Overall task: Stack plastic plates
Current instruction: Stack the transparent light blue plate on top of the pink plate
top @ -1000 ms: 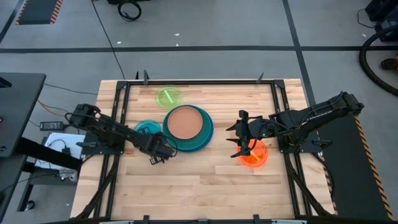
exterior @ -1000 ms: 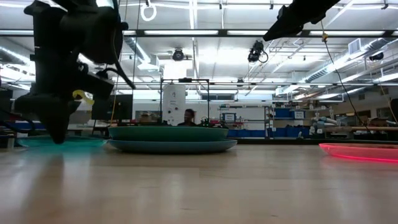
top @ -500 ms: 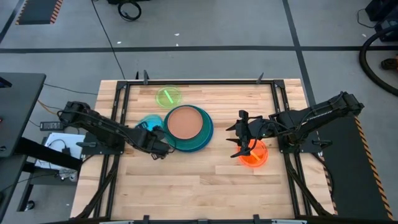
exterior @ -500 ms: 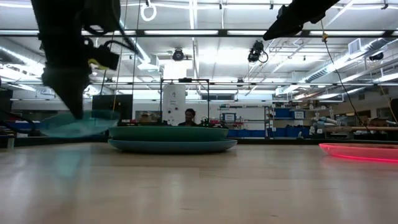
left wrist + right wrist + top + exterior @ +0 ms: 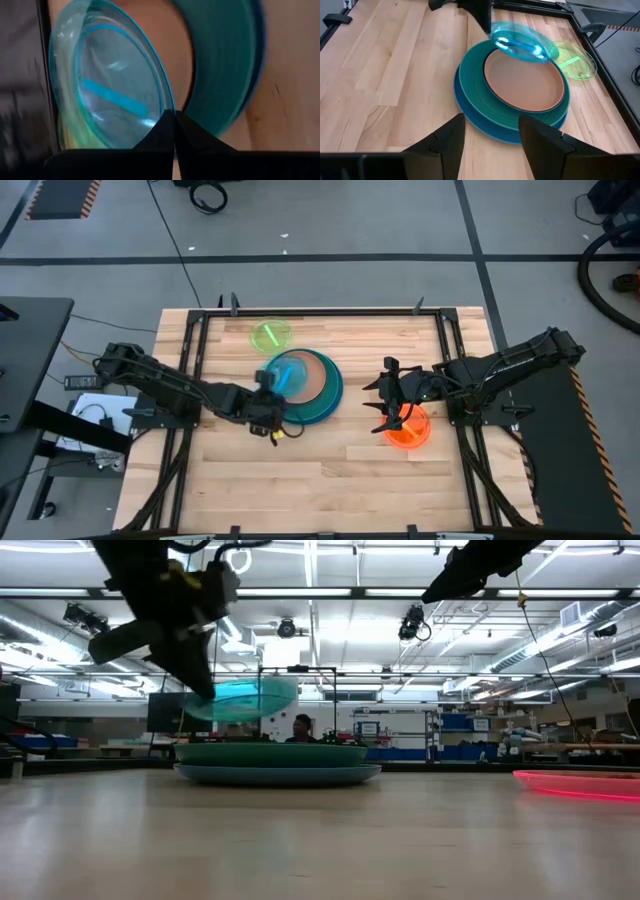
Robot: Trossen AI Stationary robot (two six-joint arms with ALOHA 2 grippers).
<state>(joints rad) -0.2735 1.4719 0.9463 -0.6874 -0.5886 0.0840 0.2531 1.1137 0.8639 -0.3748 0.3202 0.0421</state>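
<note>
My left gripper (image 5: pixel 268 408) is shut on a translucent cyan plate (image 5: pixel 290 375), held in the air over the stack's left part. The stack is a tan plate (image 5: pixel 308 380) on a teal-green plate (image 5: pixel 475 85), which lies on a blue plate (image 5: pixel 485 127). A translucent lime plate (image 5: pixel 270 335) lies flat behind the stack. A translucent orange plate (image 5: pixel 408 428) lies flat to the right. My right gripper (image 5: pixel 383 397) is open beside the orange plate's left rim and touches nothing. My left gripper pinches the cyan plate's rim (image 5: pixel 167 107) between its two fingers, at the plate's near-left edge. The fingers come slanting from the table's near-left side. The plate is lifted clear and tilted (image 5: pixel 245 698), above the tan plate.
A black metal frame (image 5: pixel 320 311) runs round the wooden table top. Bare wood lies along the near side (image 5: pixel 320 480) and between the stack and the orange plate. In the low view a person (image 5: pixel 303 727) shows far behind the table.
My left gripper has lifted the cyan plate off the table left of the stack. It rose and carried the plate rightward over the tan plate. The plate, flat on the table before, now hangs tilted in the air.
</note>
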